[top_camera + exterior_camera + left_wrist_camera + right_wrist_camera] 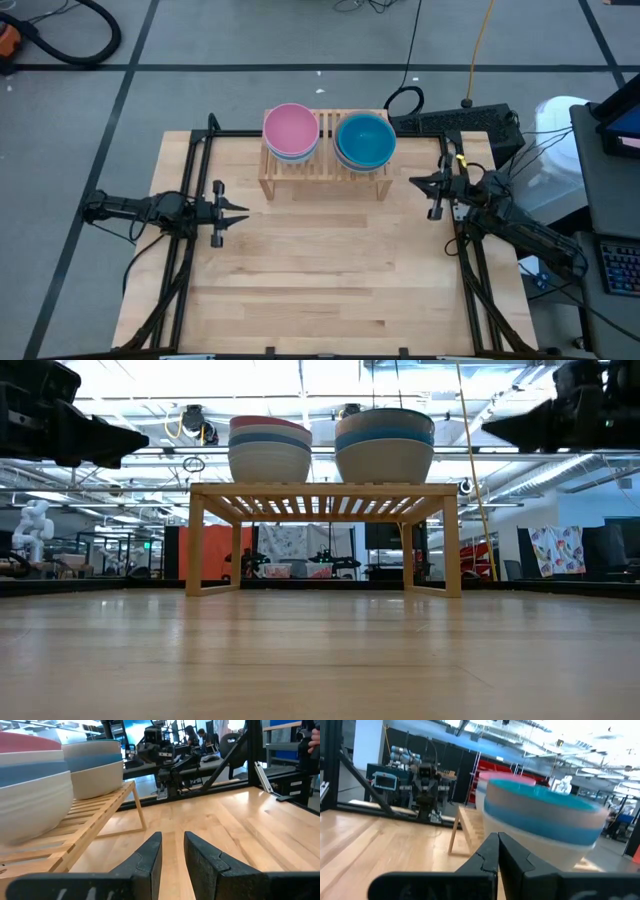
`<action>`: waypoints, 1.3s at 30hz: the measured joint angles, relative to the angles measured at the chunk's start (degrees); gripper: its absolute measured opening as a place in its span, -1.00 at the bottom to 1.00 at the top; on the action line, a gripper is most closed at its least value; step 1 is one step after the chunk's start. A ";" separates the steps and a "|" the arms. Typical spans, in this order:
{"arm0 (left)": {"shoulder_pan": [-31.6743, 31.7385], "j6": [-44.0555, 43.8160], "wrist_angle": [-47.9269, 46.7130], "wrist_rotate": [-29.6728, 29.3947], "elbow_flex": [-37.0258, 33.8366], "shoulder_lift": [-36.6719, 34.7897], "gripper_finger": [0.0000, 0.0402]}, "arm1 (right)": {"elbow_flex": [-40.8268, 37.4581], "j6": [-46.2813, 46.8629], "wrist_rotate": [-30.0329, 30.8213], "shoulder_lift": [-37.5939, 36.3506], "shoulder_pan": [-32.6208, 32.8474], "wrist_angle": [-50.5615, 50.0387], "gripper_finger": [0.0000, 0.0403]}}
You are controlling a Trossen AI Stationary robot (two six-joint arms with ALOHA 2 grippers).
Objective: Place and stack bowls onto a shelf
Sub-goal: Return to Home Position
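Note:
Two stacks of bowls stand on the slatted shelf (325, 170) at the table's far side. The left stack (291, 132) has a pink bowl on top, the right stack (365, 140) a blue one. In the low view both stacks (270, 450) (385, 445) rest by their bases on the shelf top (325, 490). My left gripper (243, 212) hovers left of the shelf and nearer than it, its fingers (173, 836) a little apart and empty. My right gripper (413, 182) hovers just right of the shelf, shut and empty (498, 836), with the blue-topped stack (540, 820) close ahead.
Bare wooden tabletop (330, 270) stretches from the shelf to the near edge. Black frame rails (190, 160) (465, 270) run along the table's left and right sides. A keyboard (460, 122) and cables lie off the table's right side. More equipment stands off the table's right side.

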 joint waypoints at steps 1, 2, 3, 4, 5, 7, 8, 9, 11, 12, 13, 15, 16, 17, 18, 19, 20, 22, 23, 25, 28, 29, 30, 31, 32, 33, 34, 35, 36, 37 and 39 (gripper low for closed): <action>0.00 0.08 0.00 -0.02 0.00 0.00 -0.56 | -0.70 0.06 0.00 0.00 0.00 -0.02 -1.00; 0.00 0.08 -0.02 -0.02 0.00 0.00 -0.56 | -1.31 0.38 0.00 0.03 0.00 -0.02 -1.00; 0.00 0.08 -0.04 -0.02 0.00 0.00 -0.56 | -1.93 0.77 0.01 0.04 0.00 0.03 -1.00; 0.00 0.07 -0.04 -0.02 0.00 0.00 -0.56 | -2.53 1.05 0.01 0.04 -0.01 0.19 -1.00; 0.01 0.06 -0.06 -0.02 0.00 0.00 -0.56 | -2.99 1.16 0.00 0.04 0.00 0.37 -1.00; 0.01 0.06 -0.07 -0.02 0.00 0.00 -0.56 | -4.07 1.49 0.00 0.02 0.00 1.43 -1.00; 0.00 0.06 -0.09 -0.02 0.00 0.00 -0.56 | -4.78 1.90 0.00 0.03 -0.01 2.71 -1.00; 0.00 0.04 -0.09 -0.02 0.00 0.00 -0.56 | -5.65 2.35 0.00 0.04 0.00 4.50 -1.00; 0.00 0.22 -0.12 -0.02 0.00 0.00 -0.56 | -7.00 3.11 -0.02 0.08 -0.02 8.27 -1.00; 0.00 0.48 -0.15 -0.02 0.00 0.00 -0.56 | -7.78 3.49 0.00 0.02 0.00 9.96 -1.00; 0.00 0.66 -0.16 -0.02 0.00 0.00 -0.56 | -8.06 3.95 0.05 -0.07 0.00 10.32 -1.00; 0.00 0.69 -0.20 -0.01 0.00 0.00 -0.56 | -8.02 4.61 -0.16 0.04 0.00 9.81 -1.00; 0.01 0.69 -0.20 -0.02 0.00 0.00 -0.56 | -8.07 5.14 -0.13 0.09 0.02 9.79 -1.00; 0.00 0.65 -0.20 -0.02 0.00 0.00 -0.56 | -8.07 5.89 -0.09 0.09 0.04 9.81 -1.00; 0.00 0.30 -0.22 -0.02 0.00 0.00 -0.56 | -8.07 6.67 0.11 0.05 0.04 9.90 -1.00; 0.00 -0.57 -0.22 0.00 0.00 0.00 -0.56 | -8.09 7.23 0.28 0.06 0.04 9.73 -1.00; 0.00 -1.59 -0.22 0.00 0.00 0.00 -0.56 | -8.09 7.40 0.24 0.08 0.02 9.02 -1.00; 0.01 -3.31 -0.22 0.00 0.00 0.00 -0.56 | -8.13 7.29 0.11 0.07 0.04 8.78 -1.00; 0.01 -3.75 -0.21 0.00 0.00 0.00 -0.56 | -8.13 7.13 0.13 0.07 0.04 8.86 -1.00; 0.00 -3.82 -0.04 0.00 0.00 0.00 -0.56 | -8.15 6.97 0.13 0.07 0.04 8.87 -1.00; 0.00 -3.39 0.22 -0.02 -0.04 0.00 -0.56 | -8.20 6.95 0.15 0.07 0.04 8.87 -1.00; 0.00 -3.42 0.28 -0.02 -0.04 0.00 -0.56 | -8.20 6.93 0.14 0.07 0.04 8.88 -1.00; 0.00 -3.43 0.28 -0.02 -0.04 0.00 -0.56 | -8.22 6.90 0.15 0.07 0.04 8.92 -1.00; 0.00 -3.42 0.30 -0.01 -0.04 0.00 -0.56 | -8.24 6.86 0.15 0.07 0.04 8.89 -1.00; 0.00 -3.44 0.32 -0.02 -0.04 0.00 -0.56 | -8.24 6.84 0.15 0.07 0.04 8.89 -1.00; 0.00 -3.44 0.33 -0.02 -0.04 0.00 -0.56 | -8.24 6.82 0.15 0.07 0.04 8.89 -1.00; 0.00 -3.44 0.33 -0.02 -0.05 0.00 -0.56 | -8.24 6.82 0.17 0.07 0.04 8.89 -1.00; 0.02 -3.44 0.35 -0.02 -0.04 0.00 -0.56 | -8.24 6.81 0.17 0.07 0.04 8.89 -1.00; 0.00 -3.44 0.35 -0.02 -0.07 0.00 -0.56 | -8.24 6.80 0.17 0.07 0.04 8.89 -1.00; 0.00 -3.46 0.37 -0.02 -0.07 0.00 -0.56 | -8.26 6.80 0.19 0.07 0.04 8.89 -1.00; 0.02 -3.46 0.37 -0.02 -0.07 0.00 -0.56 | -8.28 6.80 0.20 0.07 0.04 8.89 -1.00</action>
